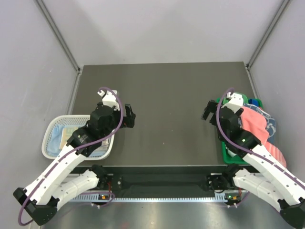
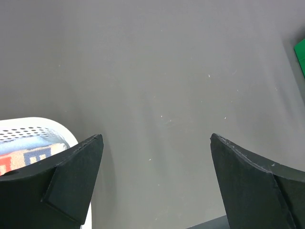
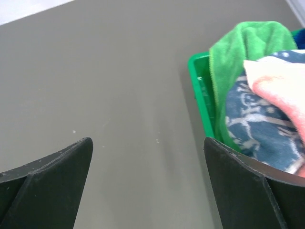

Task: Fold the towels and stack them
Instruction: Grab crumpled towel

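Unfolded towels are heaped in the green bin [image 1: 223, 143] at the right: a coral pink one [image 1: 255, 123], a navy one with white pattern [image 1: 268, 118] and a blue one [image 1: 256, 101]. The right wrist view shows a green towel [image 3: 248, 43], the navy one [image 3: 257, 129] and the coral one [image 3: 281, 90]. My right gripper [image 1: 208, 110] [image 3: 147, 140] is open and empty over bare table, just left of the bin. My left gripper [image 1: 128, 118] [image 2: 156, 137] is open and empty over the table, right of the white basket [image 1: 50, 128].
The white mesh basket [image 2: 33, 125] holds folded pale cloth [image 1: 64, 136] [image 2: 28, 153] at the left table edge. The bin's rim [image 3: 200, 90] lies by my right finger. Grey walls enclose the dark table [image 1: 167, 95].
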